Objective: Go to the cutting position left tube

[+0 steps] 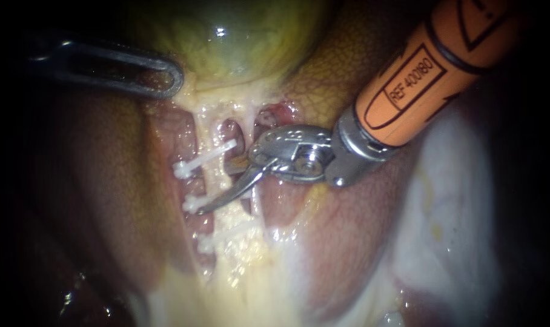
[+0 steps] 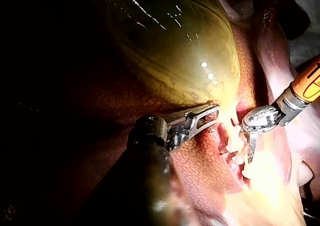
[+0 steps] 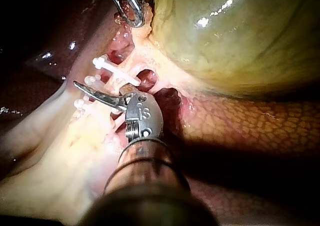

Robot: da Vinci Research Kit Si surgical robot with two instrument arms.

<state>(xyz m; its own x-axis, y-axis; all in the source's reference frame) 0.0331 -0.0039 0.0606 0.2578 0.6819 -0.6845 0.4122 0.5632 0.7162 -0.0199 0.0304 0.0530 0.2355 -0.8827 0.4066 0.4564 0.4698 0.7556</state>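
The left tube (image 1: pixel 213 181) runs down from the gallbladder (image 1: pixel 226 36) as a pale strand and carries three white clips: upper (image 1: pixel 205 158), middle (image 1: pixel 193 203), lower (image 1: pixel 205 242). My right instrument (image 1: pixel 217 186), on an orange shaft, has its blades open at this tube. The long blade lies across the tube with its tip by the middle clip, and the short one sits just below the upper clip. It also shows as the right instrument (image 3: pixel 100 88) (image 2: pixel 248 146) in both wrist views. My left instrument (image 1: pixel 166 79) (image 2: pixel 205 117) is shut on pale tissue at the gallbladder's neck.
A second pale strand, the right tube (image 1: pixel 255 121), runs beside the clipped one under the right instrument's wrist. Dark liver (image 1: pixel 93 181) flanks the field on the left, and paler liver and fat (image 1: pixel 444 212) lie to the right.
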